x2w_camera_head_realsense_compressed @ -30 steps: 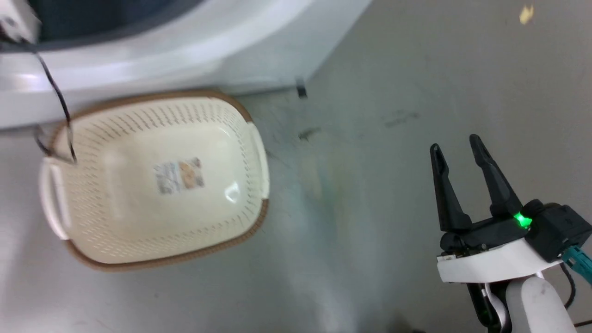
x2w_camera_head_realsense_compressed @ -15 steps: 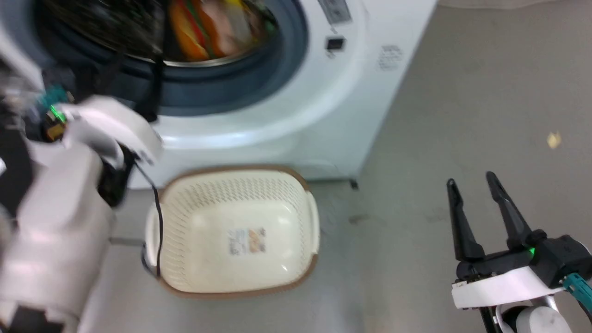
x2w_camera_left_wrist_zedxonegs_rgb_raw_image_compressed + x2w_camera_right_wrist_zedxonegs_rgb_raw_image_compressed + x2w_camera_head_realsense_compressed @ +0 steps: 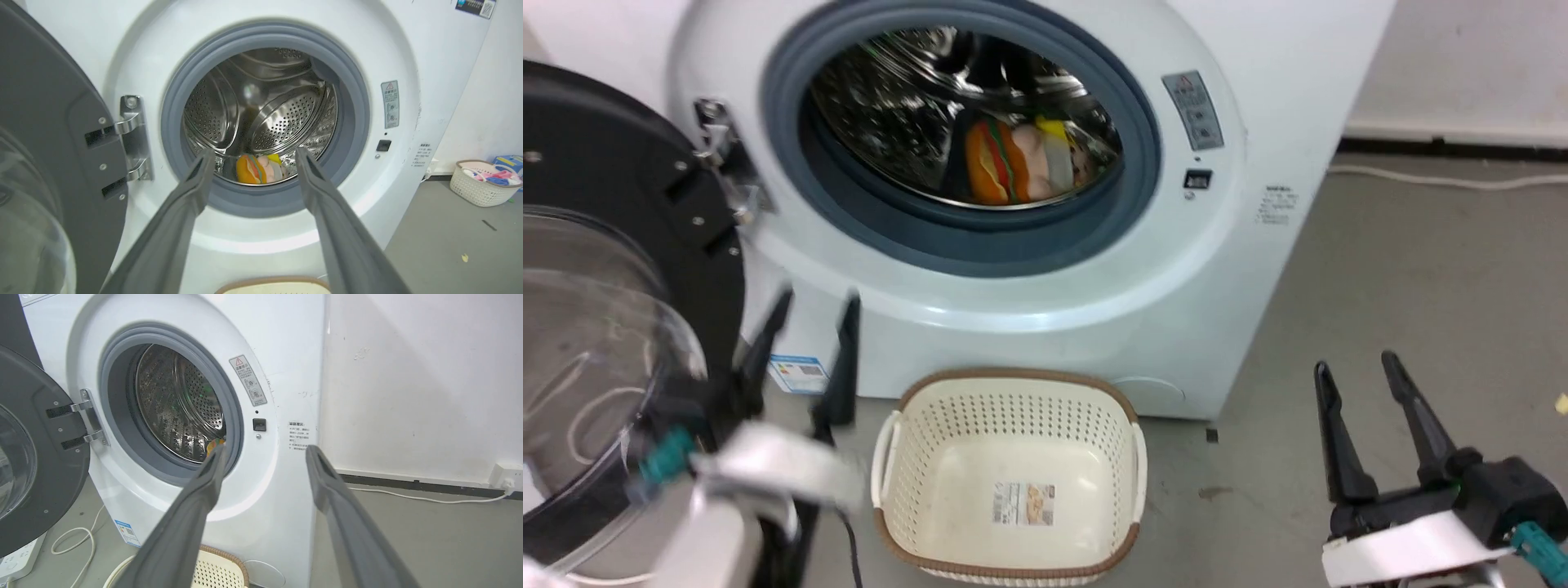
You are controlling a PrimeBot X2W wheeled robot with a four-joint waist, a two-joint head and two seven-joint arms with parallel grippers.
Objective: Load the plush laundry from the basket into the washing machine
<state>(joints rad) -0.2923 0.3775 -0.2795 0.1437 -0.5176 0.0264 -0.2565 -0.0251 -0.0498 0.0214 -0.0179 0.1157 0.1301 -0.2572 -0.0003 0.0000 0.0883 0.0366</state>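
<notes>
The head camera has tilted up. A second ago it looked down on the basket (image 3: 1013, 378) and the floor, with only the lower edge of the washing machine (image 3: 1217, 269) along the top. Now the machine's round opening fills the upper frame, the basket sits at bottom centre, and the open door (image 3: 621, 163) has come in at the left edge. The left tool (image 3: 817, 298), half a second ago a blur reaching up at the drum mouth, has drawn back to the lower left, fingers spread and empty. The plush laundry (image 3: 1005, 163), then a smear at the top edge, now shows sharp inside the drum.
</notes>
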